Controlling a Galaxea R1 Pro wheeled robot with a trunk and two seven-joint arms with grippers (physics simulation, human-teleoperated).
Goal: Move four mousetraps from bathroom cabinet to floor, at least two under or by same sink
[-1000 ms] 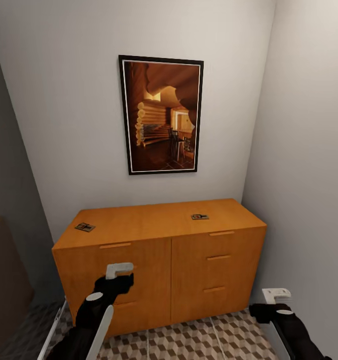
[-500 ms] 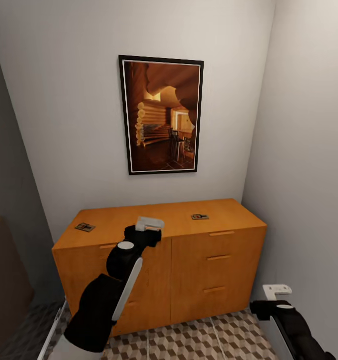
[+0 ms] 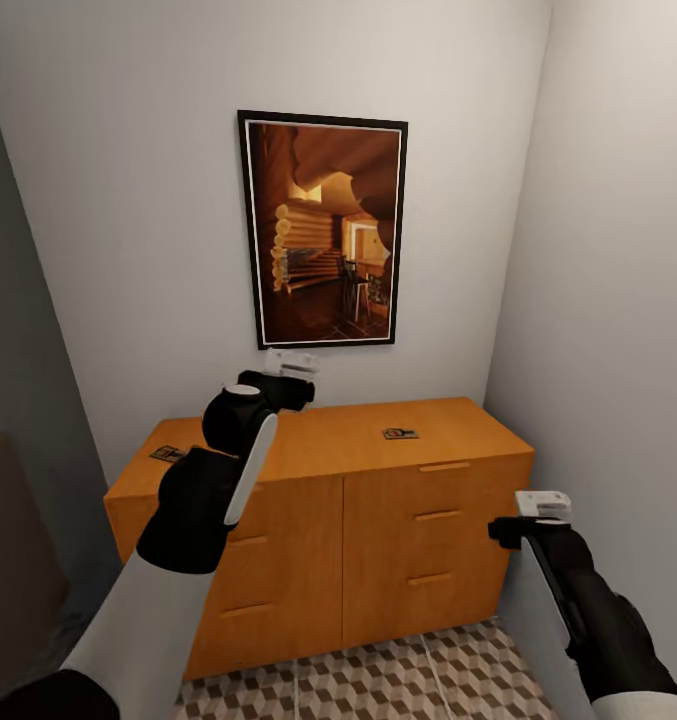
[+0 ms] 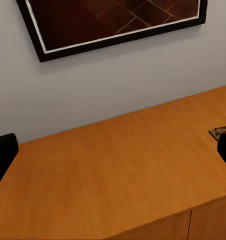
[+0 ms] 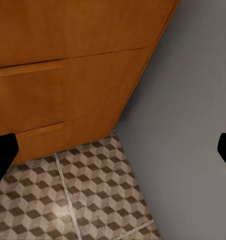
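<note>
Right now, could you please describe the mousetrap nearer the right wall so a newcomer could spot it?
Find the orange-brown cabinet under the framed picture. On its top, right of centre, lies a small flat mousetrap in full view. The other mousetrap lies at the top's left end, partly behind the left arm.

The cabinet (image 3: 318, 520) stands in the lower middle of the head view, against the wall. The picture (image 3: 323, 230) hangs above it. One mousetrap (image 3: 400, 433) lies on its top toward the right, another mousetrap (image 3: 167, 453) at the left edge. The bathroom floor (image 3: 378, 680) is below.
</note>
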